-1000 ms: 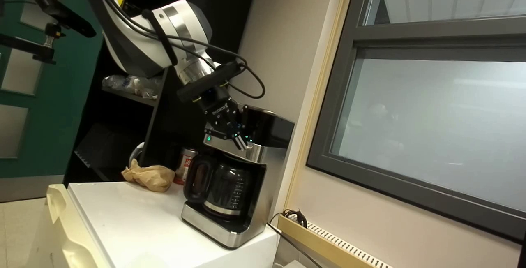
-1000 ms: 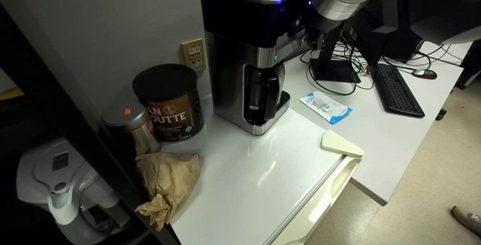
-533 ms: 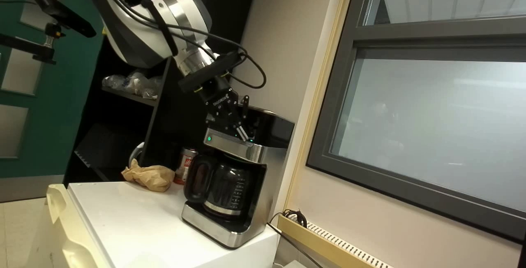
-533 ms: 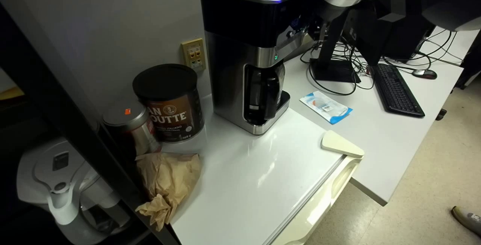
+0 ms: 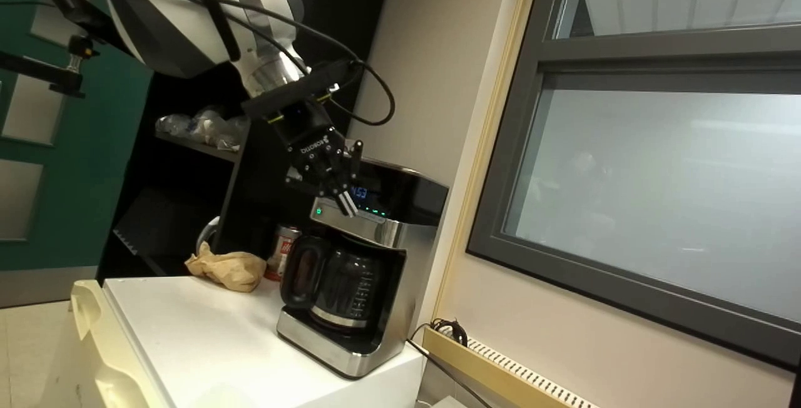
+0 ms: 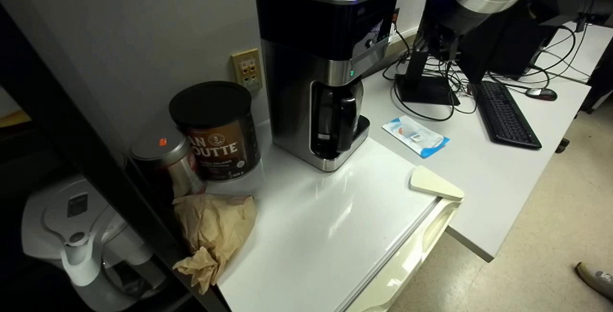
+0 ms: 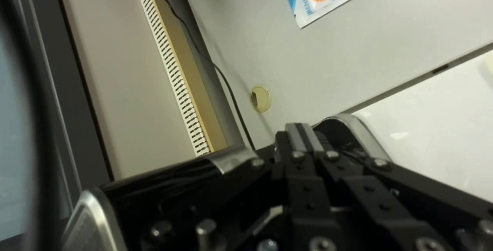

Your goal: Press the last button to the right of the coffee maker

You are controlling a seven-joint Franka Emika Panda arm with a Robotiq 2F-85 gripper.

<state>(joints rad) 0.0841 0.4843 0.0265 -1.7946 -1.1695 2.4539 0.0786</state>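
Note:
The black and silver coffee maker (image 5: pixel 416 283) stands upright on a white cabinet top, with its carafe (image 5: pixel 344 283) inside; it also shows in an exterior view (image 6: pixel 297 101) and in the wrist view (image 7: pixel 165 178). Its bluish display (image 5: pixel 360 193) is lit and partly covered by my gripper. Small green lights (image 5: pixel 375 211) glow at the right of the control strip, and a green power light (image 5: pixel 318 211) glows at the left. My gripper (image 5: pixel 348 204) is shut and empty. In an exterior view my gripper (image 6: pixel 450 53) is apart from the machine's front. The pads (image 7: pixel 296 137) meet in the wrist view.
A paper bag (image 5: pixel 228 270) and a can (image 5: pixel 283 251) stand beside the machine. A large coffee tin (image 6: pixel 215 135) is behind them. A packet (image 6: pixel 415 136), keyboard (image 6: pixel 505 113) and cables lie on the lower desk. The wall and window are close on the machine's far side.
My gripper has lifted from the right part of the control strip and moved back, away from the machine's front. The display and green lights have come into view. The coffee maker has not moved.

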